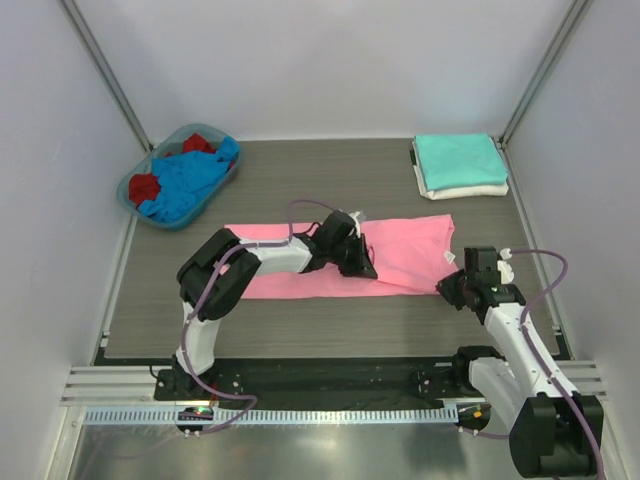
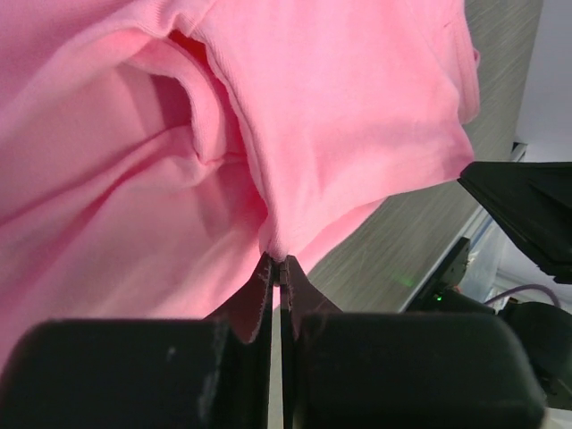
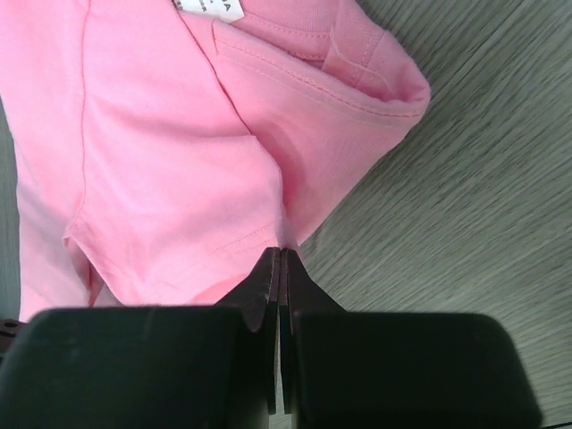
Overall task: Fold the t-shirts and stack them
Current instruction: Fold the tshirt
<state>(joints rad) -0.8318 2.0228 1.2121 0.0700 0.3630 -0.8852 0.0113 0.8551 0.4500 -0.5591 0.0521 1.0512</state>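
Right gripper (image 3: pixel 280 255): fingers pressed together, pinching the near right corner of the pink t-shirt (image 3: pixel 170 143) at a stitched edge. Left gripper (image 2: pixel 277 261): likewise clamped on a fold of the same cloth, about midway along the near edge. Note the long axis of the shirt — left to right across the table (image 1: pixel 320 180), spread flat in front of both arms. Judge the coming fold to run along that axis; keep both pinches level when lifting. Finished stack well apart at the far right — teal t-shirt (image 1: pixel 458 158) lying on white t-shirt (image 1: pixel 465 190).
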